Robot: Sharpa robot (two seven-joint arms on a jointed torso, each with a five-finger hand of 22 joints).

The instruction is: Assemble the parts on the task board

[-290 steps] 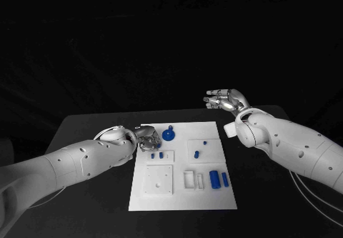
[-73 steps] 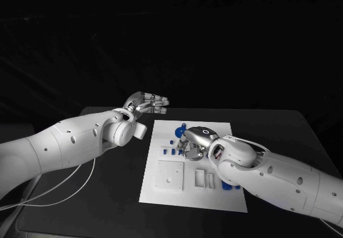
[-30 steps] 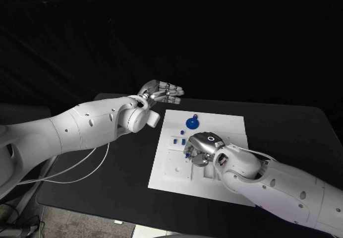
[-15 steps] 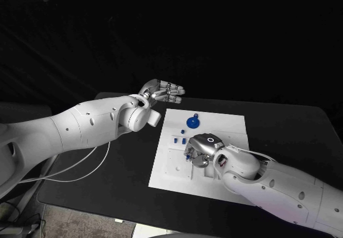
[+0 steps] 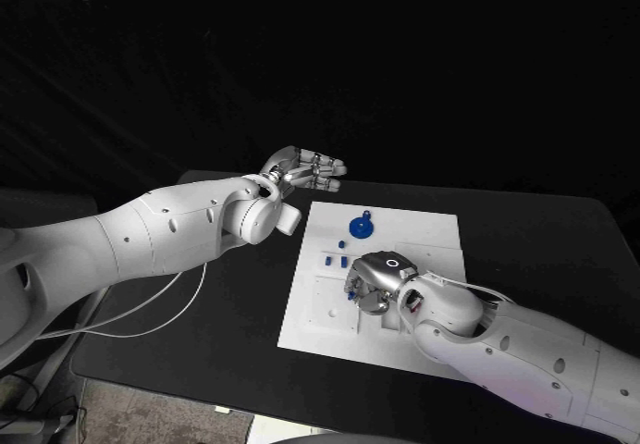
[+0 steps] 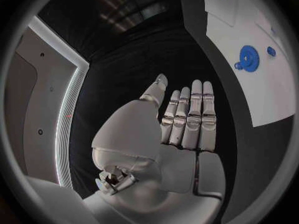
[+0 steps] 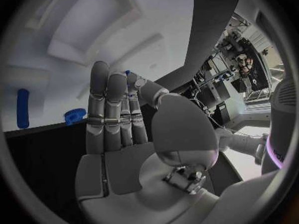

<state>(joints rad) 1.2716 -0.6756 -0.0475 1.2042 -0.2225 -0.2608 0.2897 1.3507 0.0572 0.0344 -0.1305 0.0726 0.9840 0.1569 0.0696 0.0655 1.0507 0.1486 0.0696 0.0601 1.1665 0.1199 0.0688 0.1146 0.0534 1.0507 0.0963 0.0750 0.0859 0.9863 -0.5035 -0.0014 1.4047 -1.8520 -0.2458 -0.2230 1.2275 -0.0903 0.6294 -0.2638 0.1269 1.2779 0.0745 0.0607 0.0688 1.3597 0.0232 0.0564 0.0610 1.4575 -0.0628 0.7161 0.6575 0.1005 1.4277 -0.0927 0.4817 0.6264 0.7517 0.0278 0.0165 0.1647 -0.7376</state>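
The white task board (image 5: 424, 233) lies in the middle of the black table. A blue gear (image 5: 360, 227) sits at its far end, with small blue pegs (image 5: 328, 262) near its left edge. My right hand (image 5: 377, 282) hovers low over the board's middle and pinches a small blue part (image 7: 127, 73) between thumb and fingertip. The right wrist view shows the board (image 7: 62, 45) beyond the fingers, with a blue cylinder (image 7: 23, 108) and a blue piece (image 7: 74, 115). My left hand (image 5: 305, 170) is raised off the board's far left corner, fingers straight and holding nothing (image 6: 187, 119).
Square and rectangular white recesses (image 5: 325, 301) lie on the board's near half, partly hidden under my right forearm. A white cable (image 5: 160, 301) hangs from the left arm over the table's left side. Bare black table (image 5: 534, 240) lies to the right of the board.
My right hand has moved from the table's right side to over the board's middle and closed on the small blue part. The left hand has risen and moved away from the board.
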